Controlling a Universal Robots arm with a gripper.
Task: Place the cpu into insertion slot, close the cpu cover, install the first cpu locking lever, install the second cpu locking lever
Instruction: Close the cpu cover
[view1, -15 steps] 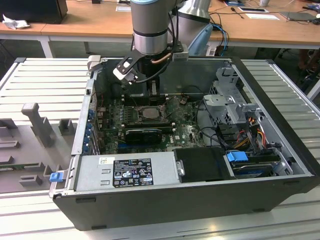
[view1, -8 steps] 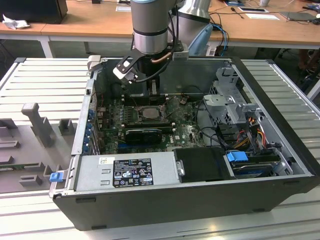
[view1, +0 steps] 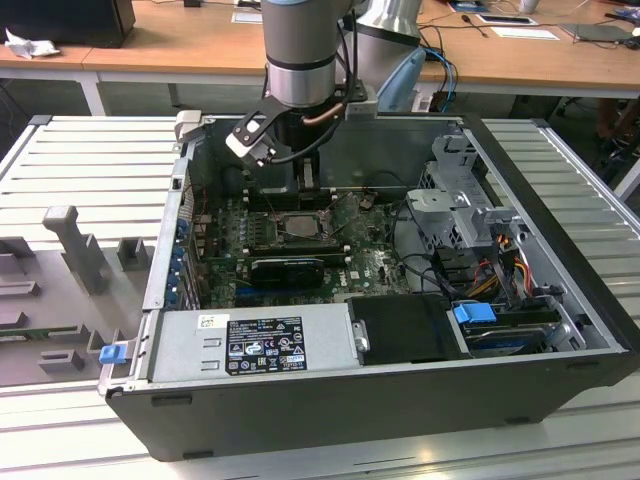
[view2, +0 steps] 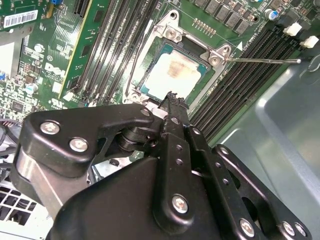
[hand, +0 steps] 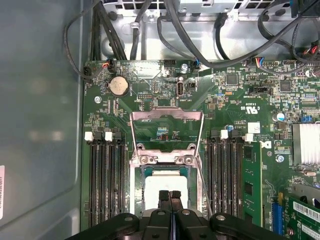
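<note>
- The arm reaches down into the open computer case (view1: 400, 400), which sits on the slatted grey desk (view1: 90, 160). Its gripper (hand: 170, 196) hangs low over the green motherboard (hand: 150, 100).
- The gripper's fingers are pressed flat together, with no gap between them and nothing held.
- The cpu (view2: 172, 75) lies flat in the insertion slot (view1: 298, 226), pale metal top up. From here it looks seated, so that part of the job appears done.
- In the second wrist view the closed fingertips sit just over the cpu's near edge. I cannot say for sure whether they touch it or hover a hair above.
- The cpu cover (hand: 167, 131) is open, swung back on its hinge. The board shows through its big window.
- It lies straight ahead of the gripper, on the far side of the cpu, toward the cables at the case wall.
- Its hinge edge runs crosswise between the two banks of RAM slots (hand: 107, 180), so it would fold down toward the fingers.
- A thin locking lever (view2: 260, 61) sticks out free across the RAM slots on one side.
- A second wire lever (view2: 131, 75) runs along the opposite side of the socket and does not look latched.
</note>
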